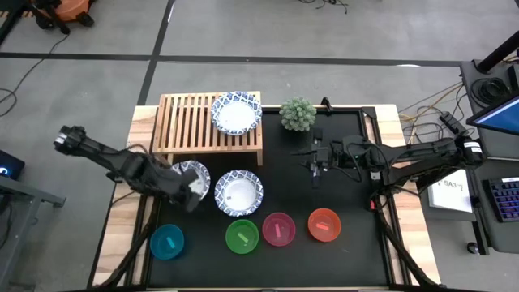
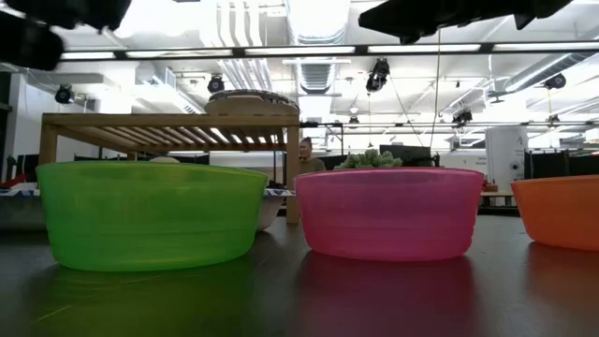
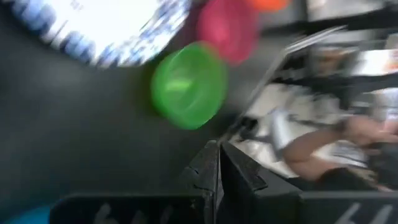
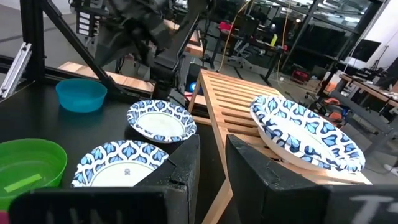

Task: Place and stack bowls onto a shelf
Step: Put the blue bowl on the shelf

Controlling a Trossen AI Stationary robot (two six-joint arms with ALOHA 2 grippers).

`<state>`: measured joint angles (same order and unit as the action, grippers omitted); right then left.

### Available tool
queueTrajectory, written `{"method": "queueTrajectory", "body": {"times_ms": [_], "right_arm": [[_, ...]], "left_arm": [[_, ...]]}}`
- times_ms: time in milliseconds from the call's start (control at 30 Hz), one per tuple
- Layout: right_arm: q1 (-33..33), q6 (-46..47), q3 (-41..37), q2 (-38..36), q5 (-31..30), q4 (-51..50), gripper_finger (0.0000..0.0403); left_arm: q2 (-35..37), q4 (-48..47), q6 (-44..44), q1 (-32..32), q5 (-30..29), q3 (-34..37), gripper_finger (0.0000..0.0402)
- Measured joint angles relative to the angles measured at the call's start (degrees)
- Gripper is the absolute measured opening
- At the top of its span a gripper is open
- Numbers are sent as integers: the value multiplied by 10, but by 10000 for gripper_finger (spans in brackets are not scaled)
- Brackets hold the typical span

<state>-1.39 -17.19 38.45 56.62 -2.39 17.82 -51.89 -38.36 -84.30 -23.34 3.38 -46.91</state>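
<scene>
1. Left hand (image 1: 192, 193) hangs over the patterned bowl (image 1: 191, 177) nearest the counter's left edge. Its fingers (image 3: 208, 171) are pressed together with nothing between them. If it comes down like that, it will likely push the rim instead of straddling it. That could tip the bowl or skid it across the black mat (image 1: 340, 211).
2. Just right of that bowl sits a second patterned bowl (image 1: 238, 193), close beside it. A sideways shove on the first could knock the two together, and a careless lift could drag one rim over the other.
3. Behind both, toward the counter's back-left corner, stands the shelf (image 1: 188, 126). One patterned bowl already rests on its right end and slightly overhangs the slats. A bowl set down off-centre on that one could slide off, and a low approach could clip the shelf's front bar.
4. Along the counter's front edge the teal bowl (image 1: 168, 241), green bowl (image 1: 242, 236), pink bowl (image 1: 278, 229) and orange bowl (image 1: 323, 224) wait in a row. They look light, so a swinging arm could scatter them.
5. Right hand (image 1: 315, 159) hovers over bare mat right of centre, its fingers parted and holding nothing. The potted plant (image 1: 298, 114) is near it. If both arms head for the shelf together, they could collide or topple the plant.
</scene>
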Motion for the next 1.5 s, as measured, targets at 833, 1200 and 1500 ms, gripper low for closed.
{"method": "queueTrajectory", "body": {"times_ms": [833,1200,1500], "right_arm": [[0,-9,0,0,-1,-12,68],[0,-9,0,0,-1,-12,68],[0,-9,0,0,-2,-11,68]], "left_arm": [[-301,-72,-273,-182,113,-36,160],[-353,-73,-274,-195,112,-37,103],[-351,-73,-273,-196,112,-37,5]]}}
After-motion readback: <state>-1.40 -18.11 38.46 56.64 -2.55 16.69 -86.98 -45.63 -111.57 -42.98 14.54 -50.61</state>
